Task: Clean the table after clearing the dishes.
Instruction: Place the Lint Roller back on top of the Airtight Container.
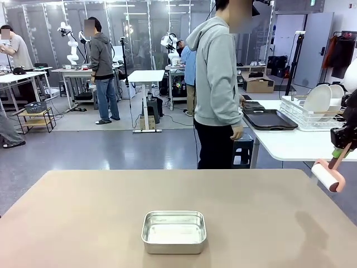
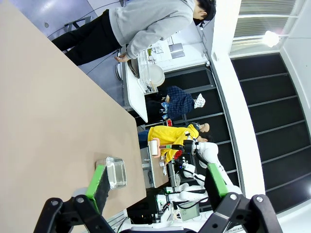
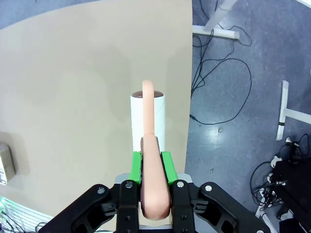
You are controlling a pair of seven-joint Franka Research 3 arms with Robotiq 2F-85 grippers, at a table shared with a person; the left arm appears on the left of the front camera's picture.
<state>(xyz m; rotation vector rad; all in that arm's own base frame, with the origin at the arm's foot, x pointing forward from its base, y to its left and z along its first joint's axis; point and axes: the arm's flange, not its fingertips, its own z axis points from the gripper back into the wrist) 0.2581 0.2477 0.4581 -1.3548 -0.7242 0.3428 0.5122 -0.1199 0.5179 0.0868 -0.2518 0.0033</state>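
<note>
Above the table, right gripper clamps a lint roller; left gripper gapes.

Black hand with green pads; white arm

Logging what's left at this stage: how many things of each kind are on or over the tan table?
Square steel pan, resting on the tan table: 1
Pink-handled lint roller, held by the right gripper over the table's edge: 1
Total: 2
</note>
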